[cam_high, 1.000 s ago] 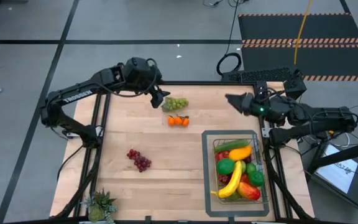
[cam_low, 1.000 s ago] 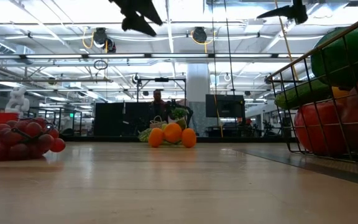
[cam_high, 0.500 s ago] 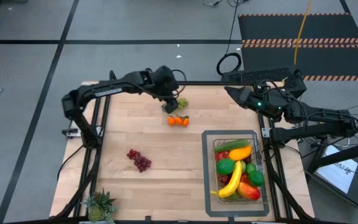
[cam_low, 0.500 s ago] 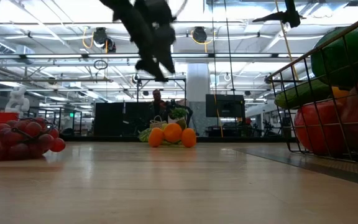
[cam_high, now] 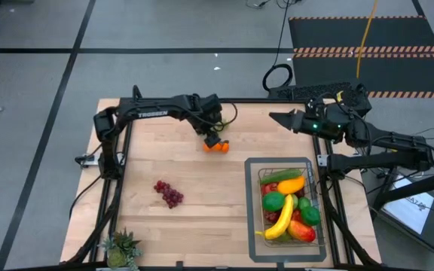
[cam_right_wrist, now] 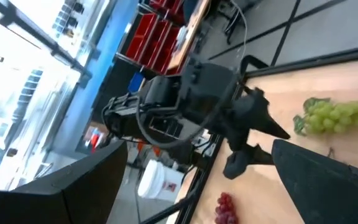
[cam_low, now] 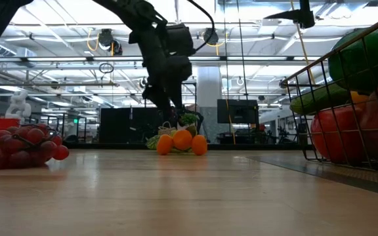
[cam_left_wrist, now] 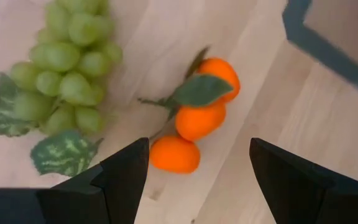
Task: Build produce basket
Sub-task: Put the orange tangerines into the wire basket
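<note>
A cluster of three oranges (cam_left_wrist: 197, 118) with a green leaf lies on the wooden table beside a bunch of green grapes (cam_left_wrist: 73, 68). My left gripper (cam_high: 213, 138) hangs open just above the oranges (cam_high: 217, 147), pointing steeply down, its fingers (cam_left_wrist: 126, 180) standing apart on either side and touching nothing. A bunch of red grapes (cam_high: 169, 193) lies at the table's middle left. The wire basket (cam_high: 261, 197) at the near right holds a banana, a mango, a cucumber and other produce. My right gripper (cam_high: 275, 117) is held open, high over the far right.
The basket stands on a flat grey tray (cam_high: 252, 226). A spiky potted plant (cam_high: 119, 248) sits at the near left corner. Bare wood lies between the oranges, the red grapes (cam_low: 21, 147) and the basket (cam_low: 307, 118).
My left gripper has come down from high over the far left, moving toward the table's right and near edges. It has passed the green grapes, tipped to point more steeply down, and now hangs just above the oranges. Its fingers stay open.
</note>
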